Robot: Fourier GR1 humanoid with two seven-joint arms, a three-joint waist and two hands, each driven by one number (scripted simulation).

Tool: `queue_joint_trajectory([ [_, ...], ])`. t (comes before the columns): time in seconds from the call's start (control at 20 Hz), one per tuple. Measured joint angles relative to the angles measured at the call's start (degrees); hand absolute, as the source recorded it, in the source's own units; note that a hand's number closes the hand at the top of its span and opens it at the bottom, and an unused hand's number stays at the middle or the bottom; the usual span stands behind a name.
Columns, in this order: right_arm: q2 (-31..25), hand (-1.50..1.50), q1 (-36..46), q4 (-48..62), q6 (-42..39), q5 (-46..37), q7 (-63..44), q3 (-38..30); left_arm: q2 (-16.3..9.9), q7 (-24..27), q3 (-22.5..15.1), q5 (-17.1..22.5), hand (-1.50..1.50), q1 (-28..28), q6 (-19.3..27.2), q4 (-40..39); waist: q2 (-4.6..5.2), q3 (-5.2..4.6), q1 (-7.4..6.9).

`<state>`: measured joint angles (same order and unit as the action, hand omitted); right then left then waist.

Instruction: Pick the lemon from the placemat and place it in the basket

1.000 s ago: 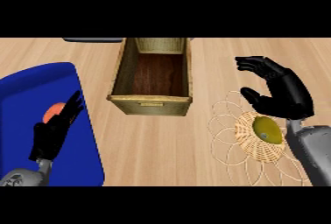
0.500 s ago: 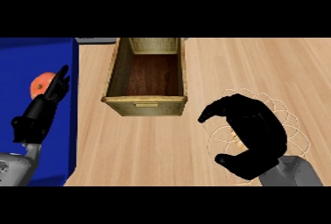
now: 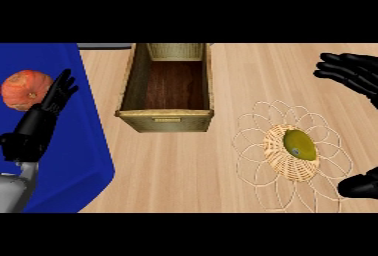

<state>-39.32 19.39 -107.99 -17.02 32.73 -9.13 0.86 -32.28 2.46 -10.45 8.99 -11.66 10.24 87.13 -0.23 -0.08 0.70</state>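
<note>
The yellow-green lemon (image 3: 299,145) lies on the woven centre of a round placemat (image 3: 284,166) with looped wire edges, at the right of the counter. The basket (image 3: 166,119), a tall rectangular wicker box with a dark inside, stands left of it and holds nothing that I can see. My right hand (image 3: 351,75) is open at the right edge, fingers spread beyond the placemat and off the lemon. A black part of it (image 3: 362,185) shows at the lower right. My left hand (image 3: 44,117) rests open, fingers up, at the left.
A blue mat (image 3: 85,150) covers the left of the counter under my left hand. An orange, ribbed fruit (image 3: 26,90) lies on it beside my fingertips. A grey object (image 3: 103,46) shows at the top edge behind the basket.
My right hand, curled over the placemat and hiding the lemon half a second ago, has opened and swung out to the right edge. The lemon shows on the placemat again.
</note>
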Motion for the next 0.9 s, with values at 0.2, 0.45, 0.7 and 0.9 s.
queue_joint_trajectory([
  [0.2, -11.42, -1.50, 3.92, 1.41, -10.91, -3.47, -1.04, -1.40, 0.42, 0.28, -0.35, -0.27, 0.00, -0.44, -0.34, -0.15, 0.34, -0.02, -0.77],
  [0.45, -20.98, -1.50, 7.49, 6.66, -27.17, -6.11, 2.53, -1.18, 1.09, 0.02, -0.67, -0.79, 0.00, -1.68, -0.61, -0.47, 0.69, 0.06, -1.72],
  [0.7, -22.27, -1.50, 11.91, 14.12, -38.25, -13.81, 8.30, 0.56, 1.84, -1.09, -0.81, -1.60, 0.00, -2.35, -0.93, 0.18, 0.75, 0.11, -2.40],
  [0.9, -19.79, -1.50, 14.22, 18.55, -39.80, -23.15, 11.64, 2.72, 2.53, 0.12, -0.09, -2.09, 0.00, -1.30, -1.53, -0.02, 0.70, 0.13, -2.40],
])
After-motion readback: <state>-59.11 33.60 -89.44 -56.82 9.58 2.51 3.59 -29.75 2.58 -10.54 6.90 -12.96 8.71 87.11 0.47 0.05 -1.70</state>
